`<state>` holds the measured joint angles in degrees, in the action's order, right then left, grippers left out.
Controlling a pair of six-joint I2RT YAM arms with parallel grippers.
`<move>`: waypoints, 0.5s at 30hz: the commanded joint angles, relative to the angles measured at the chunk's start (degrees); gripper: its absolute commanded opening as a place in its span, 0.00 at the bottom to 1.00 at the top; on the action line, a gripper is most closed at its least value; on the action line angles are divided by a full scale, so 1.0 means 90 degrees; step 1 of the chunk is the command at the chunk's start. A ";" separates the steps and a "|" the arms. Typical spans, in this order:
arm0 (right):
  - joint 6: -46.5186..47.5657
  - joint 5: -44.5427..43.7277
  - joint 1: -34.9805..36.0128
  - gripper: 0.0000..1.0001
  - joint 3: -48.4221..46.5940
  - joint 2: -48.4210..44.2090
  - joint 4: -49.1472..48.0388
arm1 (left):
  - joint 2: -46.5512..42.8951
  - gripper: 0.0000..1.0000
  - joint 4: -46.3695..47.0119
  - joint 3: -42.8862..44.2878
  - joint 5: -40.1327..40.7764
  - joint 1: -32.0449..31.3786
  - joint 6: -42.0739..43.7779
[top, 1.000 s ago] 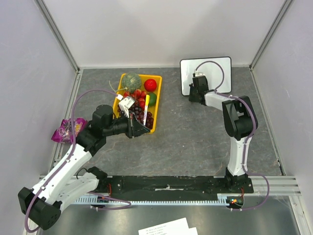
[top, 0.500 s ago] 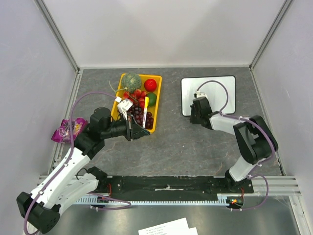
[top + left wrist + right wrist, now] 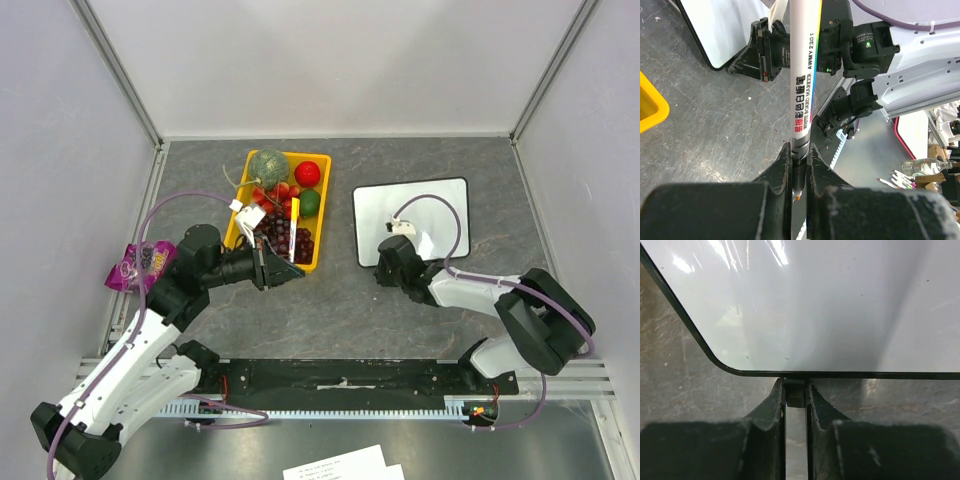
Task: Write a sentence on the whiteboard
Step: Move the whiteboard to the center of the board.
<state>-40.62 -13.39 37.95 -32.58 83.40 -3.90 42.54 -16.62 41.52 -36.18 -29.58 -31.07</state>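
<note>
The whiteboard (image 3: 425,205) lies at centre right of the table, its white face blank; no orange letters show. My right gripper (image 3: 384,266) is shut on a small black foot (image 3: 796,392) at the board's near edge, close to a rounded corner; the glossy board (image 3: 815,305) fills the right wrist view. My left gripper (image 3: 288,270) is shut on a white whiteboard marker (image 3: 294,228), held over the table beside the yellow tray. In the left wrist view the marker (image 3: 806,75) runs up between my fingers, its orange tip away from the camera, with the board (image 3: 725,25) beyond.
A yellow tray (image 3: 322,215) holding several fruits stands left of the board. A purple packet (image 3: 140,262) lies by the left wall. White paper sheets (image 3: 340,465) lie off the table's near edge. Walls enclose the back and sides.
My right gripper has pulled the whiteboard from the back wall towards the near left, and it now lies flatter. My left gripper with the marker has stayed almost still.
</note>
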 commanded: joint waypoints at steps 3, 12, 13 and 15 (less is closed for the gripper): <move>-0.1481 0.0179 0.0753 0.00 0.0348 0.0001 0.0512 | -0.0137 0.02 0.0197 -0.0043 -0.0062 0.0016 -0.0298; -0.2117 0.0003 0.1807 0.00 -0.0198 0.0801 0.0267 | -0.0010 0.02 0.0177 0.0016 -0.0032 0.0025 -0.0249; -0.2137 0.0022 0.1895 0.00 -0.0315 0.0938 0.0258 | -0.0001 0.02 0.0177 0.0016 -0.0032 0.0025 -0.0249; -0.2176 0.0013 0.2052 0.00 -0.0520 0.1124 0.0287 | 0.0009 0.02 0.0177 0.0016 -0.0023 0.0016 -0.0249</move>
<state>-52.95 -20.32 52.62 -35.62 88.03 -5.28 42.50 -16.62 41.17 -36.12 -29.58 -31.99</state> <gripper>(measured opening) 0.183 0.099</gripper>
